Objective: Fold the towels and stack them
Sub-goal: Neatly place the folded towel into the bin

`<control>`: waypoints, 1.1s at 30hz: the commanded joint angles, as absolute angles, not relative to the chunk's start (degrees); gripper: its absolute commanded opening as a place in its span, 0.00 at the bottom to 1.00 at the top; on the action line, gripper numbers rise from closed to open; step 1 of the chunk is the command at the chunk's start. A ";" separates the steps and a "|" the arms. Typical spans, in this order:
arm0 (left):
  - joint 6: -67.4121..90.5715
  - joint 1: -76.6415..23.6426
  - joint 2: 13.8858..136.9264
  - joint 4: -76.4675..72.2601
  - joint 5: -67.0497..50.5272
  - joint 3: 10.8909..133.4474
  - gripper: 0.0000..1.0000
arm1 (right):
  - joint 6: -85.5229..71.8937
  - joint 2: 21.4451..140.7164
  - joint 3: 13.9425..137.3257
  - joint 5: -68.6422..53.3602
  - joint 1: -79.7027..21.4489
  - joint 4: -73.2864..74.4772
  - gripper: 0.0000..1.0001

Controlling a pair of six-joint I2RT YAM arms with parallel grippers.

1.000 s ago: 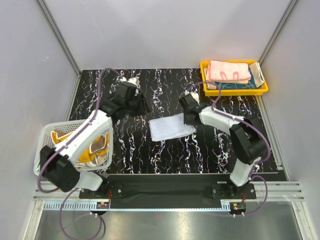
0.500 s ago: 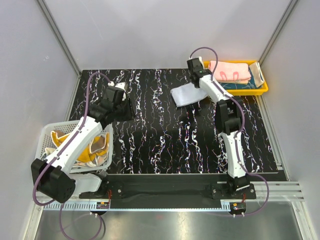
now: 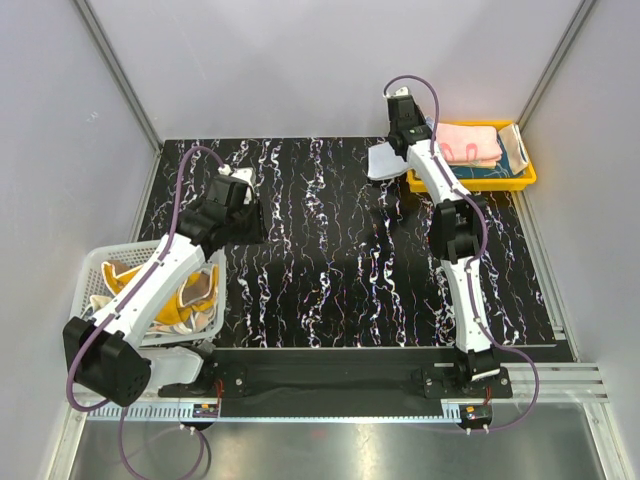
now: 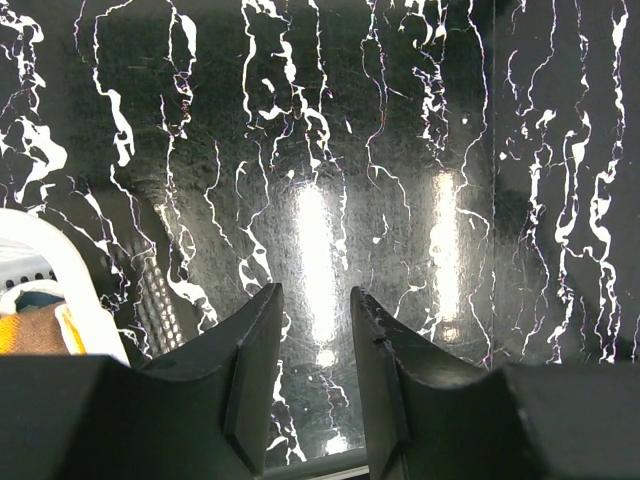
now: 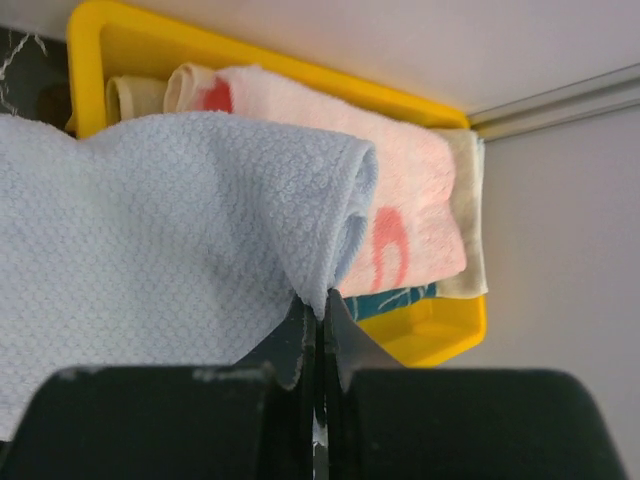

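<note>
From above, the pale towel (image 3: 383,162) hangs in the right gripper (image 3: 401,143), just left of the tray (image 3: 470,185) at the table's (image 3: 320,270) far right corner. It is too much hidden here to tell its long axis. The right arm is stretched nearly straight from its base toward the tray. Inside the tray a pink towel (image 3: 465,140) lies on top of the stack, long axis left to right. The left arm reaches up and in from beside the basket (image 3: 100,255), and its gripper (image 3: 245,215) hangs over bare table; its opening cannot be told from here. The left wrist view shows what the top one hides: the left gripper (image 4: 314,295) stands part open with nothing between the fingers (image 4: 250,370), which slant down toward the table (image 4: 330,150). The basket's rim (image 4: 60,290) sits at the lower left. In the right wrist view the right gripper (image 5: 315,305) is pinched tight on a fold of the pale towel (image 5: 150,230). The cloth spreads leftward from the fingers, with its rolled edge to the right. Beyond it the pink towel (image 5: 420,190) slants down to the right in the tray (image 5: 110,40), with beige and teal cloths under it.
</note>
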State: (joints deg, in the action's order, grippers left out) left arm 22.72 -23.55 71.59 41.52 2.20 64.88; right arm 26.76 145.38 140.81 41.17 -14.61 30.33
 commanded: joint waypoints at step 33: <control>20.48 -21.62 72.24 39.55 -1.49 64.25 0.37 | 38.77 135.88 144.14 40.43 -8.71 16.79 0.00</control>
